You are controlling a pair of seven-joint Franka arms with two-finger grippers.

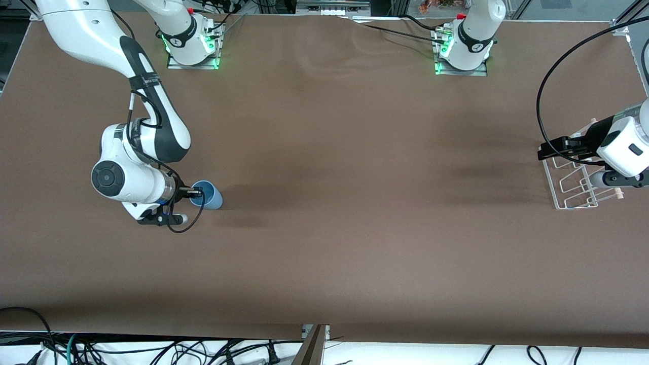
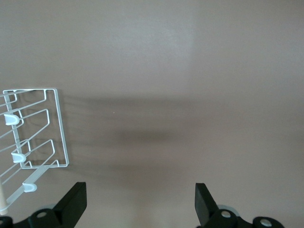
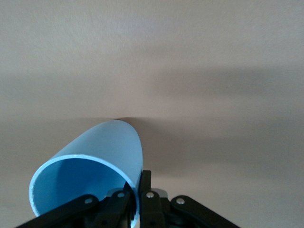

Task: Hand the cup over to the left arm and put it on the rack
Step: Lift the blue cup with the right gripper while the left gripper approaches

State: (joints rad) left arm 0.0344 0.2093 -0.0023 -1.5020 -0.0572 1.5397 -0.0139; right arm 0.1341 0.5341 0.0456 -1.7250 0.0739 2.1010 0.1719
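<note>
While the right claw (image 1: 196, 191) sits low at the right arm's end of the table (image 1: 334, 213), its two black fingers are pinched together on the rim wall of the cup (image 1: 208, 195), one finger inside the mouth and one outside. In the right wrist view the same cup (image 3: 95, 166) fills the lower part of the picture, its open mouth toward the claw and its closed base away from it. It is a smooth, matte, light-blue tumbler, handleless and slightly tapered, with a thin rim. It is tilted well over, its long axis running from the claw toward the middle of the table; whether its side touches the brown, cloth-like surface cannot be told.

At the left arm's end, the left claw (image 1: 550, 148) hangs over the rack (image 1: 573, 185), its black fingers (image 2: 71, 204) spread wide with nothing between them. That arm is moving. The rack (image 2: 40, 128) is thin white wire bent into looped prongs within a rectangular frame, with a pale wooden rod tip (image 1: 617, 193) showing at its edge.
</note>
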